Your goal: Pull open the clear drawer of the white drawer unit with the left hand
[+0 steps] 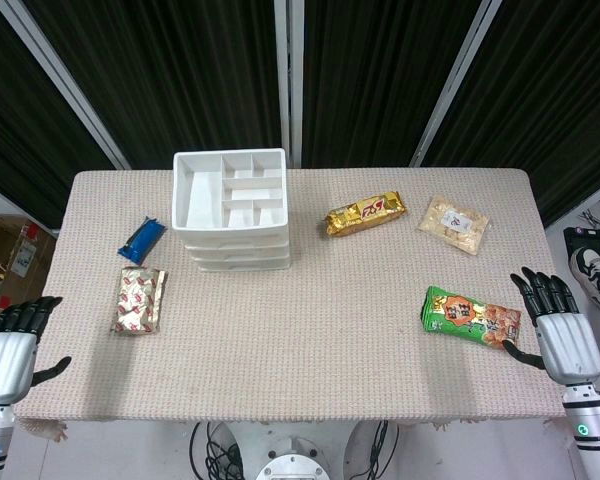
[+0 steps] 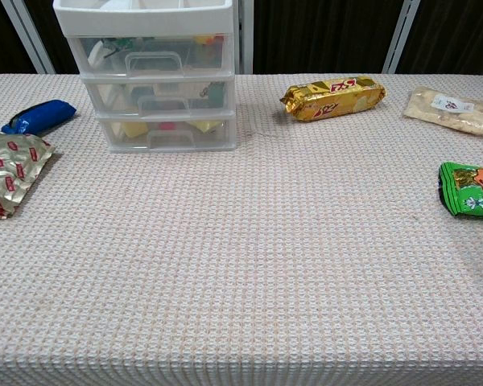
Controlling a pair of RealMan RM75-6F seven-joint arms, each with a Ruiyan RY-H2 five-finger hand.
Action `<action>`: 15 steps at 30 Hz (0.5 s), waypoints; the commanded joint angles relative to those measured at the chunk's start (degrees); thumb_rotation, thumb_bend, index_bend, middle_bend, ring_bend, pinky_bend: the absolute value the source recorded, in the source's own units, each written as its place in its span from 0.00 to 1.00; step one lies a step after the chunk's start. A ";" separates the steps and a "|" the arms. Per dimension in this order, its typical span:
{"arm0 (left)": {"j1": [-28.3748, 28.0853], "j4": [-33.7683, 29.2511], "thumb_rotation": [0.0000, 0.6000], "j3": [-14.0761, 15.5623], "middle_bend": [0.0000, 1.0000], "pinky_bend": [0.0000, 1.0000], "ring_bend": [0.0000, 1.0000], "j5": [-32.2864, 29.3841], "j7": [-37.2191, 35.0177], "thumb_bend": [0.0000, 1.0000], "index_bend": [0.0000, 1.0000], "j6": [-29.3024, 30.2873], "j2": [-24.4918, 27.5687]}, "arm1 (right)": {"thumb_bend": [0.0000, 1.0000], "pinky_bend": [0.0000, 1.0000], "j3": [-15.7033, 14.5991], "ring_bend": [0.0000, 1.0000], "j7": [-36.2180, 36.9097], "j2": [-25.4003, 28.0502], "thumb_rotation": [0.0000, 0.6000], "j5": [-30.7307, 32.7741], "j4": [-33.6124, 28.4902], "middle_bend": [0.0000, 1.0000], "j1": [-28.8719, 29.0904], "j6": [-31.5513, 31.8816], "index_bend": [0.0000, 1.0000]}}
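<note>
Evidently nothing has begun: white drawer unit (image 1: 230, 210) sits upper left of centre, clear drawers (image 2: 153, 58) closed; left hand (image 1: 8, 350) waits lower left, fingers spread, empty, needing a reach to a handle; right hand (image 1: 560, 330) likewise open

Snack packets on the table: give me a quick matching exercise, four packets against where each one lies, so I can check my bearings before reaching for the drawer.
Things:
1. blue packet
2. gold packet
3. green packet
4. silver and red packet

Places:
A. just off the right hand
B. right of the drawer unit, mid-table
C. left of the drawer unit, further from the robot
D. left side, nearer the robot, below the blue one

Pairs: 1-C, 2-B, 3-A, 4-D
</note>
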 commanded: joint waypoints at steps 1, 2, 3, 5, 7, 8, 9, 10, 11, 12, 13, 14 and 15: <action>0.03 -0.11 1.00 0.23 0.18 0.20 0.19 0.16 0.27 0.05 0.17 -0.19 -0.27 | 0.08 0.00 -0.13 0.00 0.51 0.01 1.00 -0.21 0.23 0.01 0.00 0.09 0.00; 0.06 -0.18 1.00 0.35 0.18 0.20 0.19 0.32 0.40 0.05 0.17 -0.21 -0.35 | 0.08 0.00 -0.26 0.00 0.75 0.03 1.00 -0.40 0.41 0.01 -0.08 0.24 0.00; 0.09 -0.28 1.00 0.42 0.18 0.20 0.19 0.45 0.49 0.05 0.17 -0.15 -0.40 | 0.08 0.00 -0.36 0.00 0.94 0.05 1.00 -0.56 0.57 0.01 -0.18 0.43 0.00; 0.23 -0.54 1.00 0.51 0.18 0.20 0.19 0.82 0.71 0.05 0.17 0.23 -0.47 | 0.08 0.00 -0.65 0.00 1.63 0.17 1.00 -0.86 1.01 0.01 -0.54 0.94 0.00; 0.33 -0.83 1.00 0.54 0.18 0.20 0.18 1.23 0.94 0.05 0.17 0.62 -0.58 | 0.08 0.00 -0.78 0.00 2.61 0.34 1.00 -1.07 1.55 0.01 -0.97 1.69 0.00; 0.27 -0.98 1.00 0.52 0.18 0.20 0.19 1.49 1.03 0.05 0.17 0.74 -0.66 | 0.08 0.00 -0.80 0.00 3.05 0.38 1.00 -1.14 1.81 0.01 -1.13 2.00 0.00; 0.14 -1.16 1.00 0.47 0.19 0.20 0.19 1.78 1.08 0.05 0.17 0.77 -0.74 | 0.08 0.00 -0.79 0.00 3.47 0.44 1.00 -1.18 2.05 0.01 -1.28 2.33 0.00; -0.20 -1.45 1.00 0.45 0.19 0.20 0.19 2.30 1.12 0.05 0.17 0.58 -0.81 | 0.08 0.00 -0.73 0.00 3.97 0.57 1.00 -1.24 2.30 0.01 -1.44 2.74 0.00; -0.57 -1.72 1.00 0.41 0.19 0.21 0.19 2.81 1.10 0.05 0.18 0.33 -0.83 | 0.08 0.00 -0.66 0.00 4.26 0.70 1.00 -1.32 2.45 0.01 -1.52 3.04 0.00; -1.00 -2.08 1.00 0.30 0.19 0.21 0.19 3.25 1.04 0.05 0.18 0.05 -0.95 | 0.08 0.00 -0.58 0.00 4.49 0.85 1.00 -1.41 2.54 0.01 -1.57 3.30 0.00; -1.53 -2.53 1.00 0.19 0.20 0.21 0.20 3.73 0.99 0.05 0.18 -0.36 -1.07 | 0.08 0.00 -0.50 0.00 4.68 1.04 1.00 -1.51 2.56 0.01 -1.60 3.52 0.00; -2.37 -3.19 1.00 -0.06 0.21 0.23 0.21 4.46 0.73 0.05 0.19 -0.93 -1.31 | 0.08 0.00 -0.31 0.00 4.88 1.42 1.00 -1.72 2.45 0.01 -1.60 3.94 0.00; -3.04 -3.75 1.00 -0.27 0.23 0.26 0.23 4.90 0.53 0.06 0.21 -1.46 -1.61 | 0.08 0.00 -0.16 0.00 5.07 1.72 1.00 -1.90 2.31 0.01 -1.59 4.26 0.00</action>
